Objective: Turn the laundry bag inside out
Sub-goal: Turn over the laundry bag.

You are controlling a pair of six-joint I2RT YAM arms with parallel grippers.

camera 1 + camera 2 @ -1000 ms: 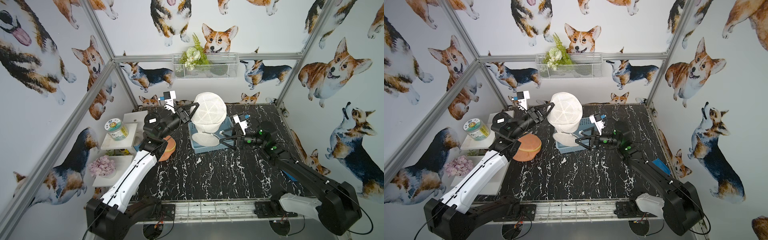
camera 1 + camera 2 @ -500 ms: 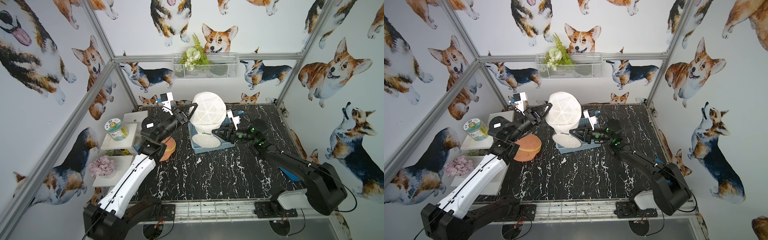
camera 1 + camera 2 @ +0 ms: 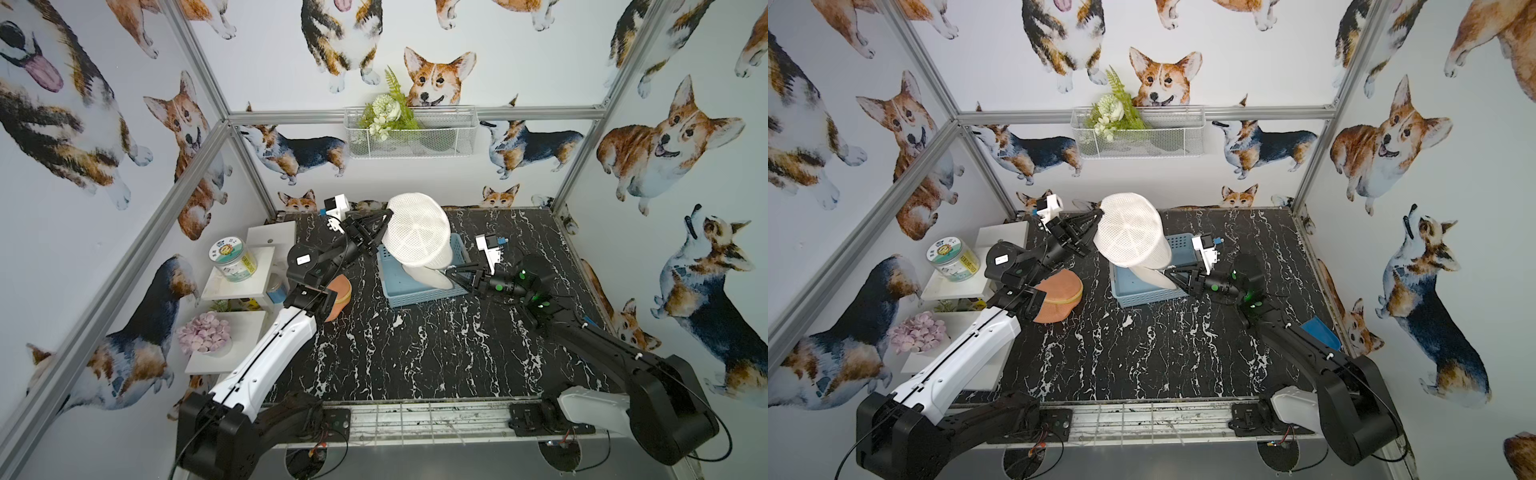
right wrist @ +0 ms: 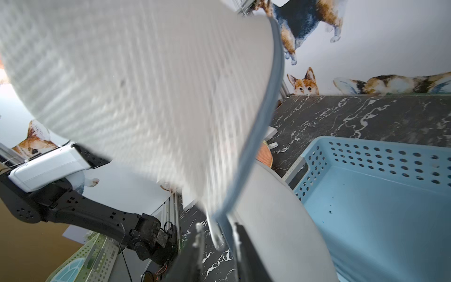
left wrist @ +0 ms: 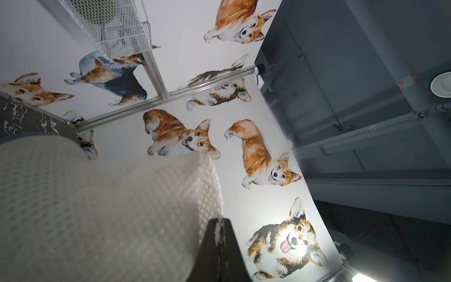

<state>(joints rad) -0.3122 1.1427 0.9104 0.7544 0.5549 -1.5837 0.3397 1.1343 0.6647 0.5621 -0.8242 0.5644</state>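
Backing rightward from its earlier reach, right gripper (image 4: 217,234) now stands a quarter open astride the grey hem (image 4: 263,122) of the laundry bag (image 3: 417,237). Left gripper (image 5: 219,234), clamped on the mesh's upper edge, hangs it above the blue basket (image 3: 415,297), probably so the mouth droops within reach.

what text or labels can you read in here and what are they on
No text here can be read.
Lid label on the jar: round logo, lettering too small to read.
Yellow side label: print too small to read.
White sticker on the left arm: dark mark, too small to read.
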